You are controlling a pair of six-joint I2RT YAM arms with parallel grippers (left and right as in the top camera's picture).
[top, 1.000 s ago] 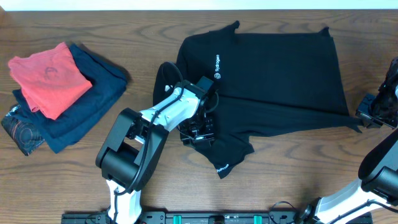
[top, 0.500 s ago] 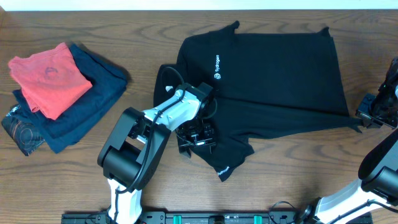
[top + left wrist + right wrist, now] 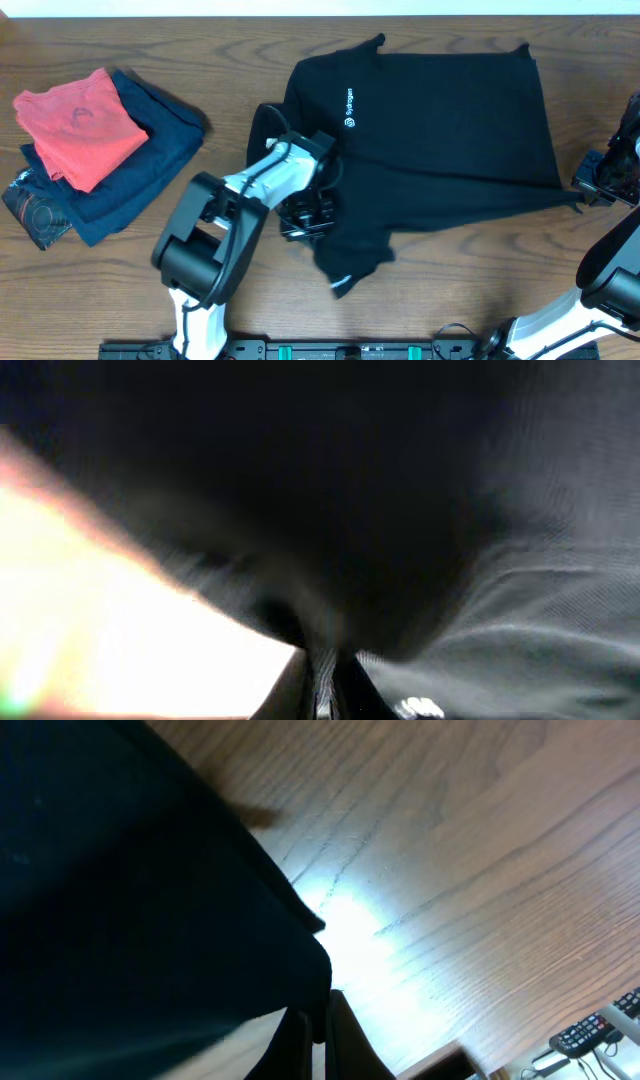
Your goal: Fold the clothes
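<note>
Since a second ago, your left tool (image 3: 303, 215) has dragged the shirt's lower flap (image 3: 352, 262) further below the logo (image 3: 349, 108), bunching it. Both tools are pinched narrow on the shirt (image 3: 450, 110): the left just below the logo, the right tool (image 3: 592, 188) far to the logo's right, on a stretched corner. The shirt lies spread on the wood-grain counter (image 3: 480, 290). This soft, matte knit slides easily. If you pull harder, I judge the taut corner could slip free, or the flap could crease crooked.
</note>
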